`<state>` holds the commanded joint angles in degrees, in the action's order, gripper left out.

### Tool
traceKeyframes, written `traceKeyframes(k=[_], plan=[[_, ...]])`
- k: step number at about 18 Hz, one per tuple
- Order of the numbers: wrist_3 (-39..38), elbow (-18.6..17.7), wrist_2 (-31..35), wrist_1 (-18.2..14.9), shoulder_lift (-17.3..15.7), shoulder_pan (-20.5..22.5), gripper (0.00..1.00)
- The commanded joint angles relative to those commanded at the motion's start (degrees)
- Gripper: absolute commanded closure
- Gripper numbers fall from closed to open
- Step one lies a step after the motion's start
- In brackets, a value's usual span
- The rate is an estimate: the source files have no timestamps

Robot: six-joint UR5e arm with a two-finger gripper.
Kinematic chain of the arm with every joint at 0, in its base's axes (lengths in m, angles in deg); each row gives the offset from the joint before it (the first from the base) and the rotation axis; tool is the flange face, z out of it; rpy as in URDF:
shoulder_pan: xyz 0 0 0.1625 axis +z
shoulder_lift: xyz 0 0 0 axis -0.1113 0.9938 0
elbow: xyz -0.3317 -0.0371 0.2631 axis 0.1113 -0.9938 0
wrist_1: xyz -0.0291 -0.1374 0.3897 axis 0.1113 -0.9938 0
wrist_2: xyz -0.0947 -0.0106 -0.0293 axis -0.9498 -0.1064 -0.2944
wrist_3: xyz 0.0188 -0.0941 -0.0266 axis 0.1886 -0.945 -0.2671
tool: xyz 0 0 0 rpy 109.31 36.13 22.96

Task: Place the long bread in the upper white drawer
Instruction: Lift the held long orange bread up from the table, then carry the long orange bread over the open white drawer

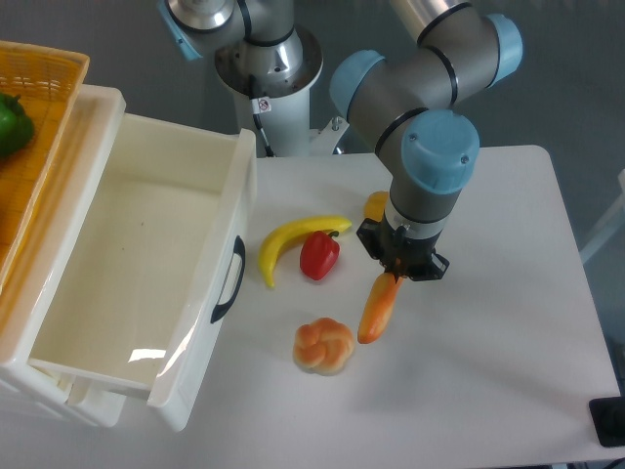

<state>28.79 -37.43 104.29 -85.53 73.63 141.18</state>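
The long bread point(376, 311), a slim glossy orange loaf, hangs tilted with its upper end between my black fingers and its lower end down near the round bun. My gripper point(395, 274) is shut on that upper end, pointing straight down over the middle of the table. The upper white drawer point(146, 381) stands pulled open at the left, its inside bare and its black curved handle point(230, 279) facing the table. The gripper is well to the right of the drawer's front.
A yellow banana point(293, 239) and a red pepper point(319, 254) lie between the drawer and the gripper. The knotted bun point(324, 346) sits just left of the bread's lower end. A small orange-yellow item point(376, 205) is behind the gripper. An orange wicker basket point(49, 73) with a green pepper point(12, 125) is at top left.
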Motion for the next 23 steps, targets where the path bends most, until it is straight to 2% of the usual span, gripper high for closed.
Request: traceKeyframes(k=[10,13,21,23], plan=[[-0.26,0.26,0.00,-0.18,-1.05,0.88,1.00],[-1.40,0.35,-0.26,-1.49,-2.28,0.53,1.00],[-15.01,3.34,-3.60,-3.51,-3.77,-3.42,1.00],[-16.17,4.04,-3.95,-5.00,-5.53,-3.87,1.00]])
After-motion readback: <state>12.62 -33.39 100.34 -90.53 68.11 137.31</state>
